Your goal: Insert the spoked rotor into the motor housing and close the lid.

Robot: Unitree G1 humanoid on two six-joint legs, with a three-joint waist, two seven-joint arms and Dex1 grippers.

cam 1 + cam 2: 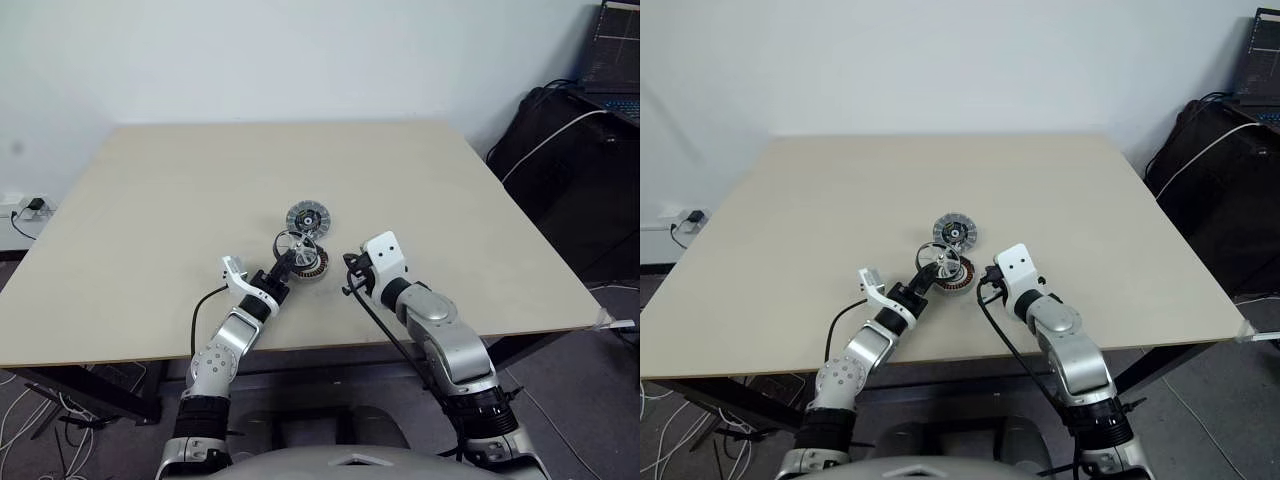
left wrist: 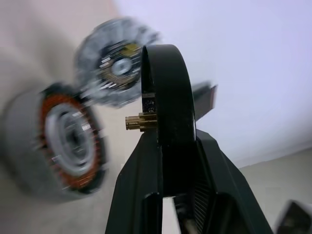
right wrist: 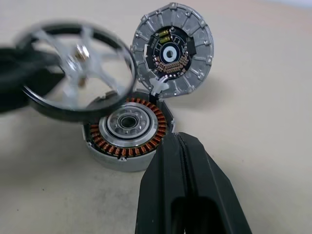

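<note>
The left gripper [image 1: 287, 262] is grasping the spoked rotor [image 3: 75, 95] just above the motor housing [image 3: 127, 131] on the table [image 1: 150, 220]; insertion is pending. The right gripper [image 3: 179, 141], fingers clenched, is held above the table to the right of the housing. The lid [image 3: 173, 51] is lying open behind.

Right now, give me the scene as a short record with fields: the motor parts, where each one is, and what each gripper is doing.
surface: table
spoked rotor: held on edge in the left gripper, raised above the motor housing, not yet seated
motor housing: resting on the table, copper windings facing up, open
lid: lying just beyond the housing, dark hub side up, touching its rim
right gripper: shut, empty, held above the table to the right of the housing
</note>
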